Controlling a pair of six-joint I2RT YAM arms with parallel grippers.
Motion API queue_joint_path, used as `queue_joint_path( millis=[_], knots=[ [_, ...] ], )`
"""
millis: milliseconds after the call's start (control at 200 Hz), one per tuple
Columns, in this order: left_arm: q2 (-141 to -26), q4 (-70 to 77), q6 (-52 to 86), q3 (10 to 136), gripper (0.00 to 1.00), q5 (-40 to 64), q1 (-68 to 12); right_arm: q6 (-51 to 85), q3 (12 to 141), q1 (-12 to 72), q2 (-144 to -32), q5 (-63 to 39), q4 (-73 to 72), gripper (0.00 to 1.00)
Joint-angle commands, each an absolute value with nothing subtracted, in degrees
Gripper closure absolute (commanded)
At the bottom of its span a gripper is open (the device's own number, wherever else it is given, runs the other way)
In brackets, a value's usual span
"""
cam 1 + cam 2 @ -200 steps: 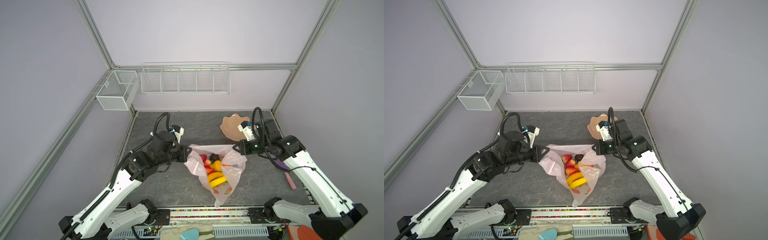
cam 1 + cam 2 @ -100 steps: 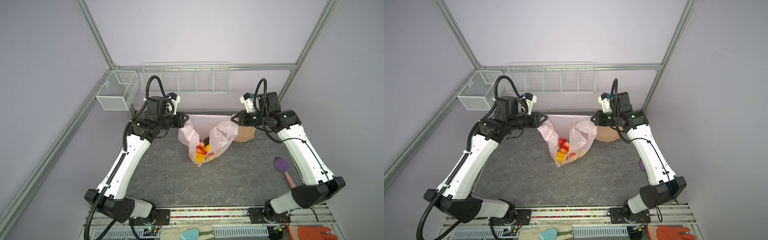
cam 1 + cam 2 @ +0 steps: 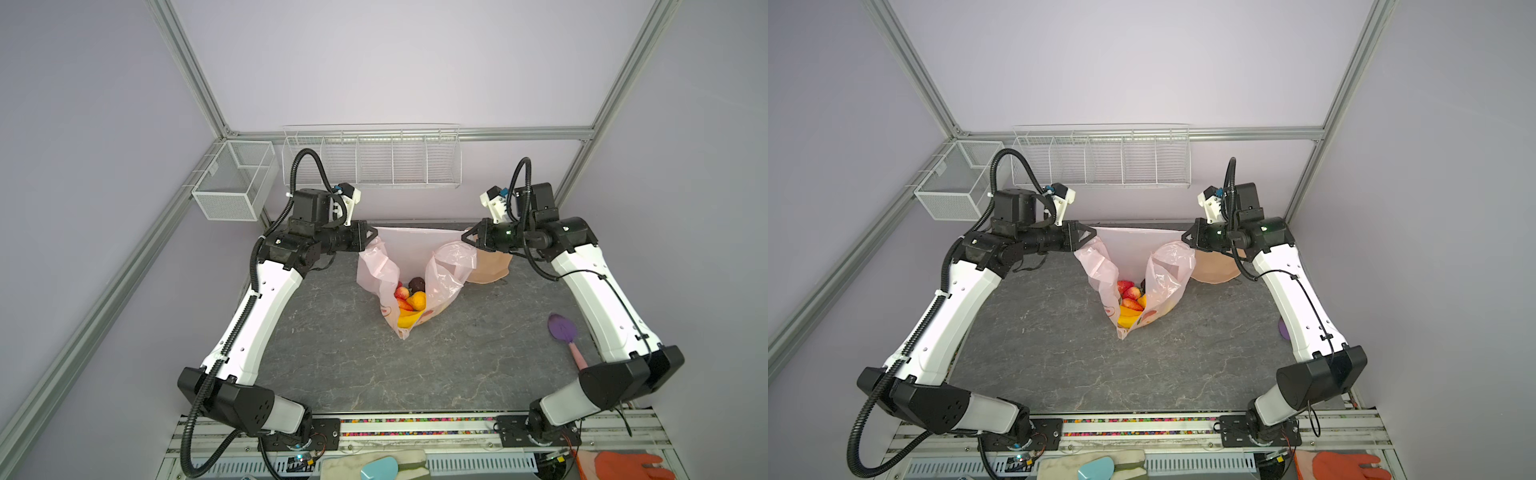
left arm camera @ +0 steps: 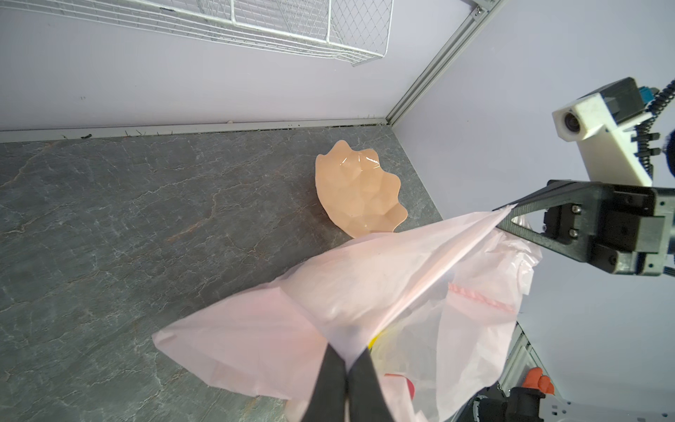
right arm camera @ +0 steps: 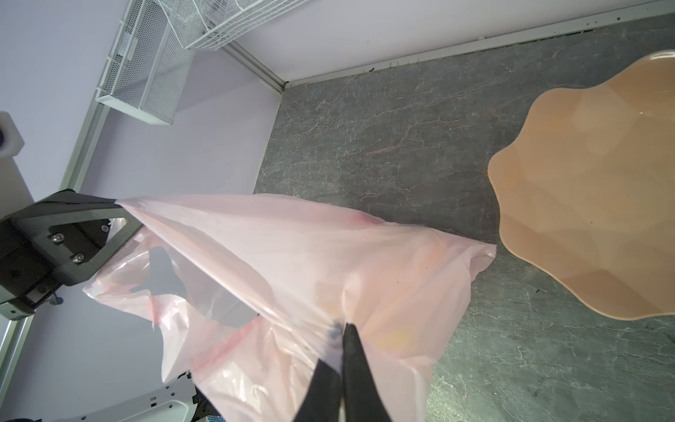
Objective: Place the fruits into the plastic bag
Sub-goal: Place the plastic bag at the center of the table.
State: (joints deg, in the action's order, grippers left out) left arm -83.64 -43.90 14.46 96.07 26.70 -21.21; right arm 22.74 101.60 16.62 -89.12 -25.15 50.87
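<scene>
The pale pink plastic bag [image 3: 446, 270] [image 3: 1168, 266] hangs stretched between my two grippers above the back of the table, mouth open upward, its lower tip clear of the tabletop. The fruits [image 3: 410, 300] [image 3: 1131, 302] lie bunched in its bottom: red strawberries, yellow and orange pieces, one dark fruit. My left gripper [image 3: 373, 235] [image 4: 349, 360] is shut on one end of the bag's rim [image 4: 365, 285]. At the opposite end of the rim [image 5: 328, 255], my right gripper [image 3: 464, 239] [image 5: 341, 327] is shut on the film.
A peach scalloped bowl [image 3: 493, 268] [image 4: 358, 197] lies behind the bag, under the right gripper. A purple spatula [image 3: 562, 328] lies by the right arm. Wire baskets [image 3: 370, 158] [image 3: 235, 178] hang on the back and left walls. An orange glove [image 3: 623, 469] lies past the front rail.
Both arms have risen and swung toward the back wall, lifting the bag off the table. The fruits have slid into its bottom. Little has moved over the last half second.
</scene>
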Motion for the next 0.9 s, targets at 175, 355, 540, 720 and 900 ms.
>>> queue_joint_path(
  millis=[175, 355, 540, 720, 900],
  knots=[
    [-82.96, -36.80, 14.60, 87.19, 0.96, 22.75, -17.93, 22.50, 96.62, 13.27, -91.66, -20.66, 49.35, 0.93],
    [-79.41, -30.54, 18.92, 81.26, 0.56, 23.62, -15.58, 22.32, 94.76, 13.02, -90.65, -22.73, 47.38, 0.56],
    [-72.36, -31.63, 23.44, 80.56, 0.16, 23.43, -14.89, 20.73, 93.40, 12.10, -85.12, -22.10, 48.78, 0.07],
    [-63.68, -38.63, 24.28, 79.08, 0.00, 18.11, -12.64, 18.92, 88.86, 2.62, -76.21, -21.10, 49.95, 0.04],
    [-59.08, -43.15, 23.03, 76.68, 0.00, 15.02, -11.60, 17.02, 85.20, -5.07, -70.95, -23.73, 50.62, 0.08]
  ],
)
